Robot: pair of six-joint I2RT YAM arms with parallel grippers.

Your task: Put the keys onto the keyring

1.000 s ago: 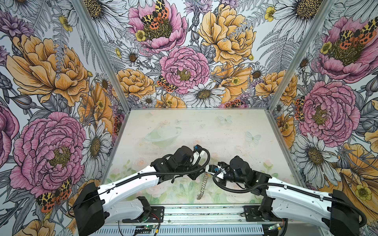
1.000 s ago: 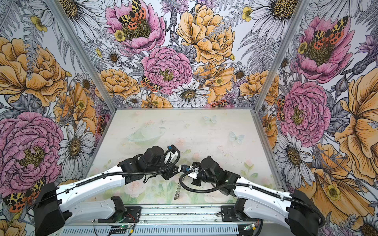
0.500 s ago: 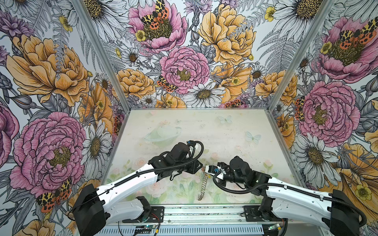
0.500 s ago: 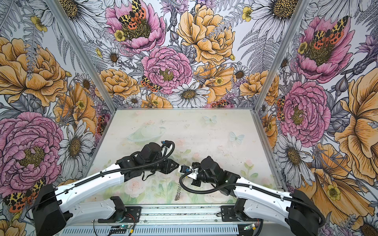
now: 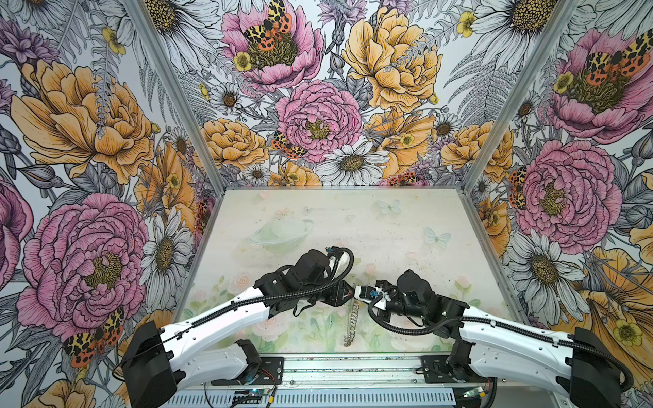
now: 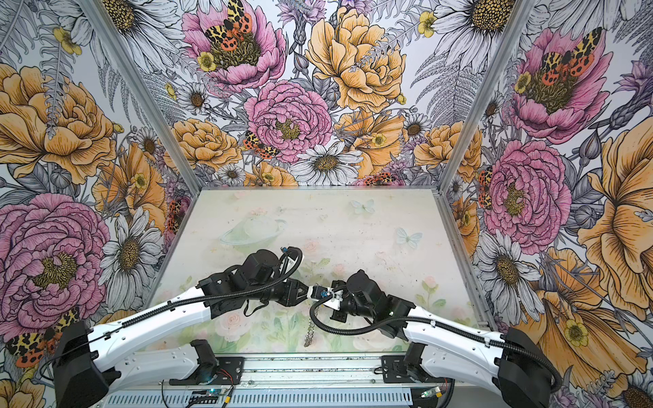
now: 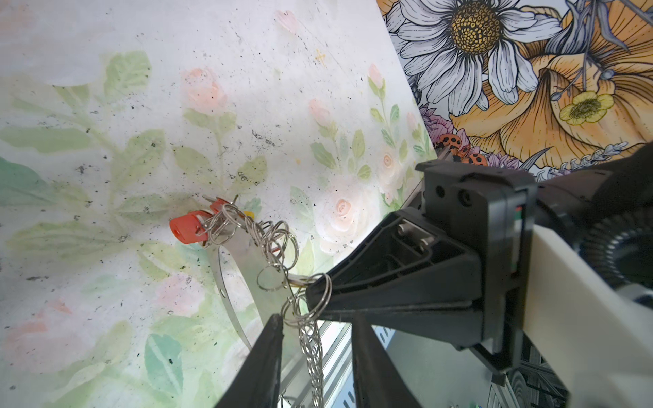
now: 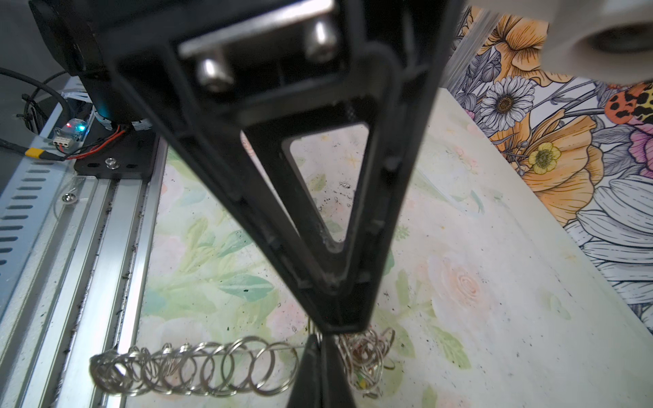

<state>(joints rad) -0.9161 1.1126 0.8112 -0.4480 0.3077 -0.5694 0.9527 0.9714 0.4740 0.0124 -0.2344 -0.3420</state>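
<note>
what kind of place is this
Likely a robot lab test cell, not a home: floral wall panels box in a table, and the left arm and right arm are mounted on an aluminium rail beside exposed wiring.

Both top views look down from high up over the near edge of the table [image 5: 388, 226] and face the back wall [image 5: 318, 106]. They are far off, side by side, and both show the whole table. The left wrist camera sits right behind the left gripper [image 7: 317, 316], very close, and looks across to the table's right edge. The right wrist camera looks the other way, toward the left edge and the rail [image 8: 106, 229] along the near edge. All four views share the keyring [image 6: 311, 330].
</note>
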